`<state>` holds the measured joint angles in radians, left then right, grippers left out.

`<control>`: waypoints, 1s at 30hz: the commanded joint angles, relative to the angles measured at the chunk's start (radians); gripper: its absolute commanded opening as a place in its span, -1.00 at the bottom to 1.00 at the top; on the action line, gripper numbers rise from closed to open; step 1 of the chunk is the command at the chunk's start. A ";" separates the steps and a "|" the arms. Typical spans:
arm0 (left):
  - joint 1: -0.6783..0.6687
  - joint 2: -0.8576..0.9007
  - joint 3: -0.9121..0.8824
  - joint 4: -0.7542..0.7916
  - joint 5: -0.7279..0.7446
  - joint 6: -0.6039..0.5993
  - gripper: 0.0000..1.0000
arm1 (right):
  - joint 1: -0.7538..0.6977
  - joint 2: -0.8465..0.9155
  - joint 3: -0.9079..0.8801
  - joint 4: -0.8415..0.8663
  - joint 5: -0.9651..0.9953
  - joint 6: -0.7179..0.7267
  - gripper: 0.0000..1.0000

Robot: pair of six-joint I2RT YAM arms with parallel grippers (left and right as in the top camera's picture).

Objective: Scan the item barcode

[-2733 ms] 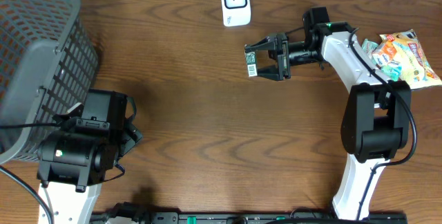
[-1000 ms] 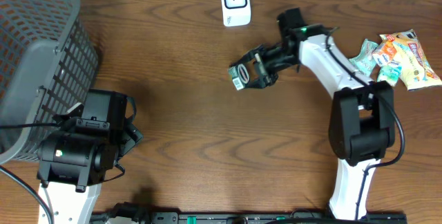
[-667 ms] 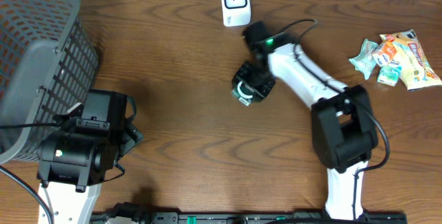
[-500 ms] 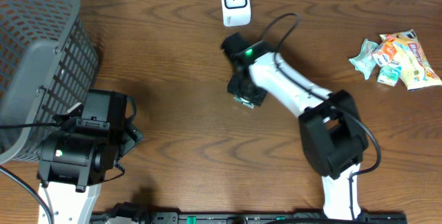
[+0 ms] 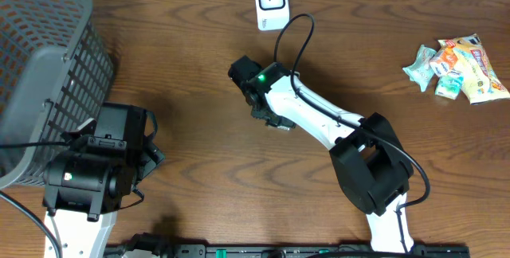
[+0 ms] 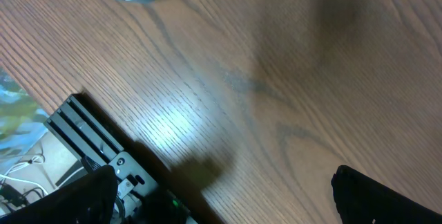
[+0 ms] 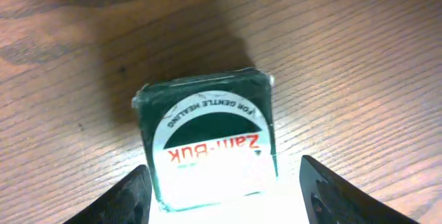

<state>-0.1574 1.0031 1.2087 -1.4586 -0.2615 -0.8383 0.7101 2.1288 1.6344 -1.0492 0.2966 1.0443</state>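
Note:
The item is a dark green Zam-Buk box (image 7: 207, 131) with a round white label. It lies flat on the wood between the fingers of my right gripper (image 7: 224, 186). The jaws stand open, with a gap on each side of the box. From overhead, the right gripper (image 5: 271, 115) hangs over the table's middle and hides nearly all of the box. No barcode shows on the box's upper face. The white scanner (image 5: 271, 3) stands at the back edge. My left gripper (image 6: 228, 203) is open and empty over bare wood near the front left.
A grey wire basket (image 5: 44, 67) fills the back left corner. Several snack packets (image 5: 458, 65) lie at the far right. A black rail (image 6: 103, 155) runs along the table's front edge below the left gripper.
The right arm moved down and forward from in front of the scanner to mid-table with the box. Its jaws have widened and now stand clear of the box. The left arm has not moved.

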 commanded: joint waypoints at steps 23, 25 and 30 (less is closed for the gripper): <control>0.004 -0.005 0.019 -0.003 -0.016 -0.010 0.95 | -0.213 -0.049 0.085 0.028 -0.077 -0.605 0.99; 0.004 -0.005 0.019 -0.003 -0.016 -0.010 0.95 | -0.220 -0.049 0.072 0.052 -0.148 -0.688 0.98; 0.004 -0.005 0.019 -0.003 -0.016 -0.010 0.95 | -0.218 -0.049 0.060 0.059 -0.320 -0.723 0.99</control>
<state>-0.1574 1.0031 1.2087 -1.4586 -0.2615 -0.8383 0.4866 2.1056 1.7073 -0.9878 0.1246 0.4061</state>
